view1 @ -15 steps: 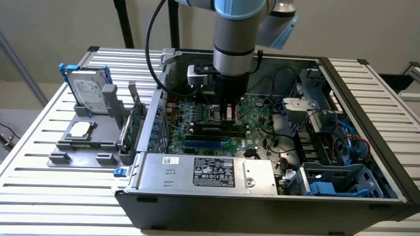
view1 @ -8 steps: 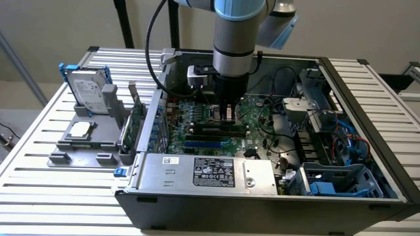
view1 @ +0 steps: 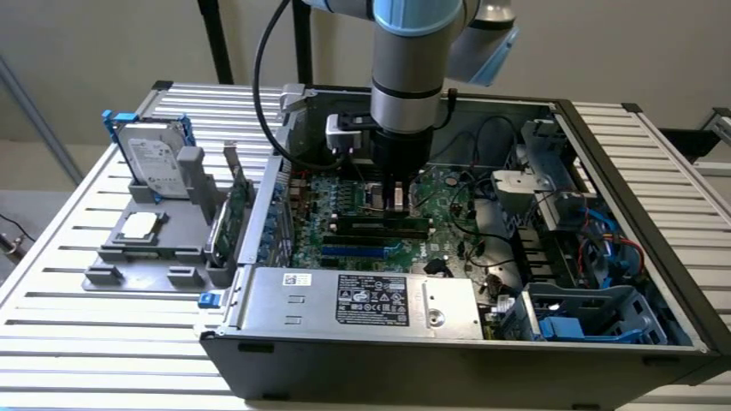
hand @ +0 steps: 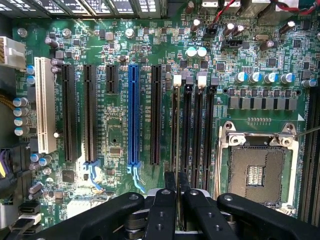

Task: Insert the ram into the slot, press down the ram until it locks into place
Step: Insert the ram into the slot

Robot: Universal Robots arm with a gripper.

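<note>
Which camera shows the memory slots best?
The wrist view: the slots run full length, pale latches showing. In the exterior view they lie at a slant beneath the gripper, shut on the ram.

Slatted table (view1: 80,342): open computer case (view1: 342,372), grey fixture (view1: 143,255).

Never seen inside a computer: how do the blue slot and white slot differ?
The blue slot is narrow; the white slot is wider. The blue slot lies nearer the gripper; the white slot lies farther off. Both are long, parallel and empty.
</note>
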